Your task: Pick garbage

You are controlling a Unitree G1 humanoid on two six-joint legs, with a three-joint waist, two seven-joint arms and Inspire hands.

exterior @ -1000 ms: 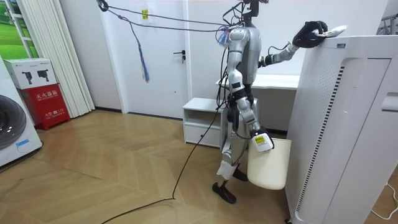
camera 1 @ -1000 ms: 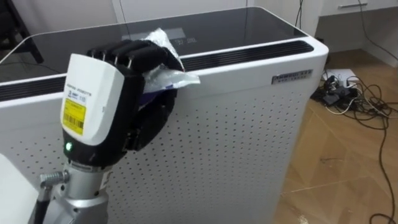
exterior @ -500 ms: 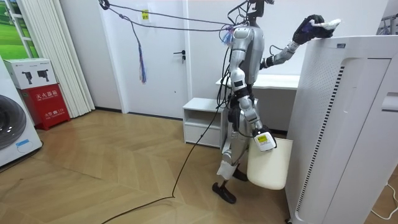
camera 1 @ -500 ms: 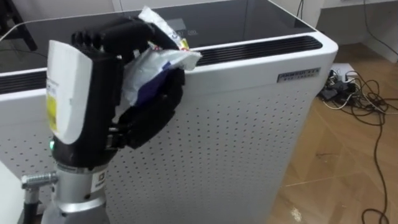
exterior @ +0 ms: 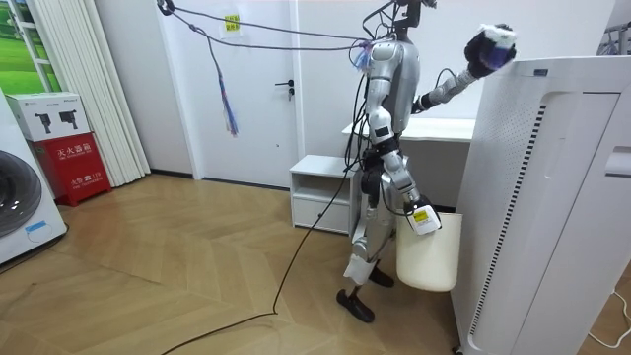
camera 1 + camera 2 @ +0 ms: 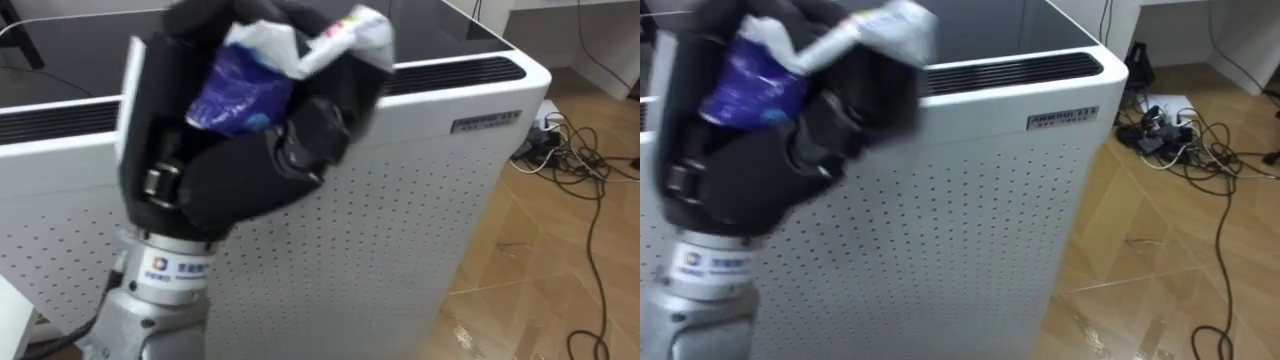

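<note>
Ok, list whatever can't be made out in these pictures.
- Wrapper: eye views, blurred; the left hand curled round it hides its lower part.
- White appliance: eye views, the hand covers part of its top.
- Right hand: room view, too small to tell whether it grips the white bin.
- Floor cables: left eye view, cut off by the right edge.

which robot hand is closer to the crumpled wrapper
Left. The left robot hand is curled round the wrapper, up by the white appliance's top; the right robot hand is low at the white bin.
</note>
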